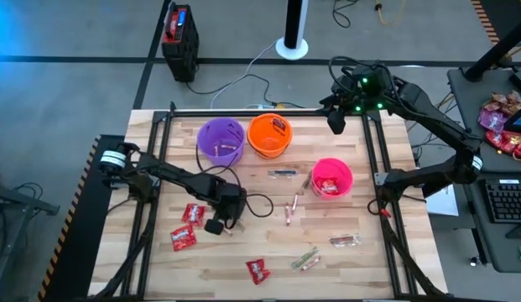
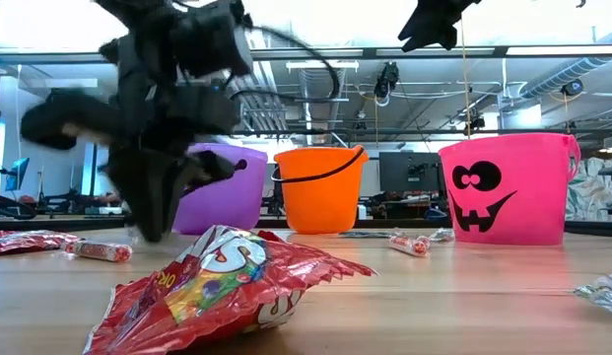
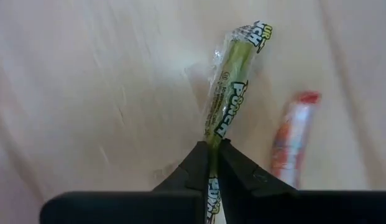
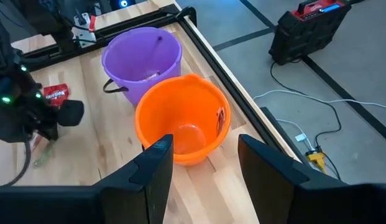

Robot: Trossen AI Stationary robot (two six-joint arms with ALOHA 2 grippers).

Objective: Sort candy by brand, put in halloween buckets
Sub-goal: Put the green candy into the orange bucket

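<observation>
The wooden surface [image 1: 159, 268] carries three buckets along its far half: the purple bucket [image 1: 220, 139] and orange bucket [image 1: 269, 135] each hold a little candy, and the pink bucket [image 1: 331, 178] holds red pieces, so sorting looks partly done. Much remains loose: red Skittles packets [image 1: 193, 213] by the left arm, another red packet [image 1: 258, 270] at the near edge, and several sticks [image 1: 291, 210] mid-surface. The left gripper [image 3: 214, 163] is pinched shut on a green Sour Punch stick [image 3: 233, 87] low over the surface. The right gripper [image 4: 202, 162] hangs part open to the right of the orange bucket.
</observation>
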